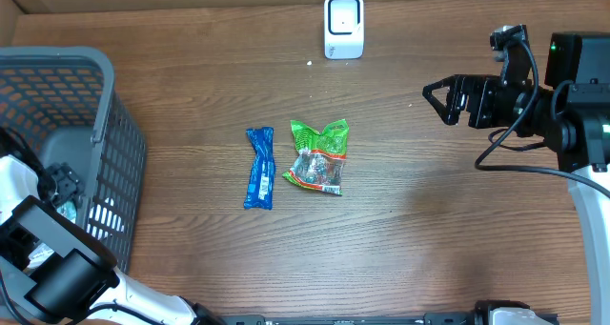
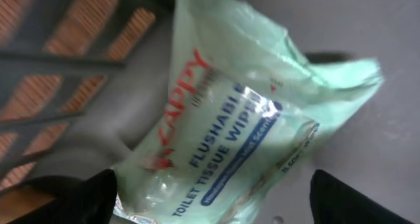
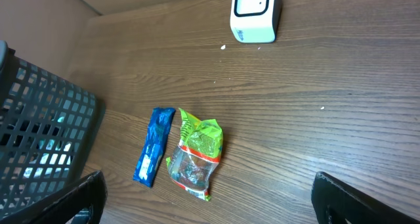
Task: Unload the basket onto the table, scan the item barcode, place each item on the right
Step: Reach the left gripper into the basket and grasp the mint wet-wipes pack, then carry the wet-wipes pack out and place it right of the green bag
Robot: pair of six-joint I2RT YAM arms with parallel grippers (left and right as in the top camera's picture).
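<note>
The pale green wipes pack (image 2: 230, 119) fills the left wrist view. Blue letters on it read "FLUSHABLE TOILET TISSUE WIPES", and above them is a red brand name whose first letters are too blurred to make out. The wrapper is glossy and crinkled, with a bright glare across the print. It lies tilted on the grey floor of the basket (image 2: 59, 63), close to the slatted wall. The left gripper (image 2: 213, 184) has a dark finger on either side of the pack's lower end, wide apart; I cannot tell whether they are pressing it.

Only the overhead view shows the whole layout: the grey basket (image 1: 57, 68) at the left edge of the counter (image 1: 429, 220) with the left arm reaching into it, the white scanner (image 1: 343, 25) at the far edge, and a blue packet (image 1: 258, 168) just beside a green bag (image 1: 319, 158) mid-counter. Their print is too small to read. The right gripper (image 1: 437, 101) hangs open over the right side, holding nothing
</note>
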